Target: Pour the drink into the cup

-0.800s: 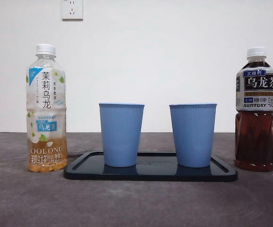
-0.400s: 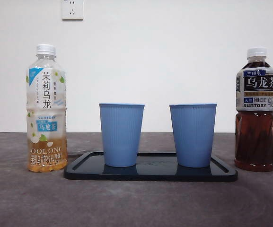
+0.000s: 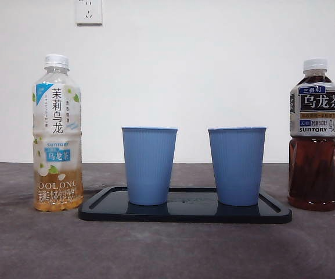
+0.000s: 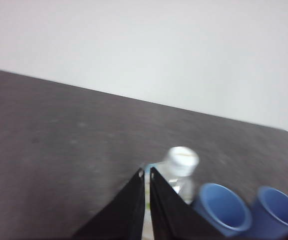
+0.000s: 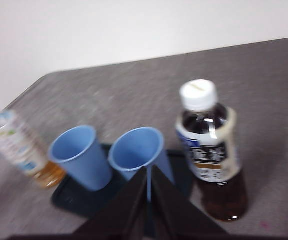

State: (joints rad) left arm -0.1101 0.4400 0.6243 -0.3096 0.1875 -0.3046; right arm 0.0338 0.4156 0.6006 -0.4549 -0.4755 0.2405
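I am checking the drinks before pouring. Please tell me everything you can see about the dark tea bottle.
The dark tea bottle is clear plastic with a white screw cap, still on, and a dark blue and white label with Chinese characters and the word SUNTORY. Dark brown tea fills it nearly to the neck. It stands upright on the grey table, beside the black tray but apart from it, on the side opposite the pale tea bottle. No gripper touches it.

Pale bottle (image 3: 57, 133) reads "OOLONG"; dark bottle (image 3: 313, 135) reads "SUNTORY".
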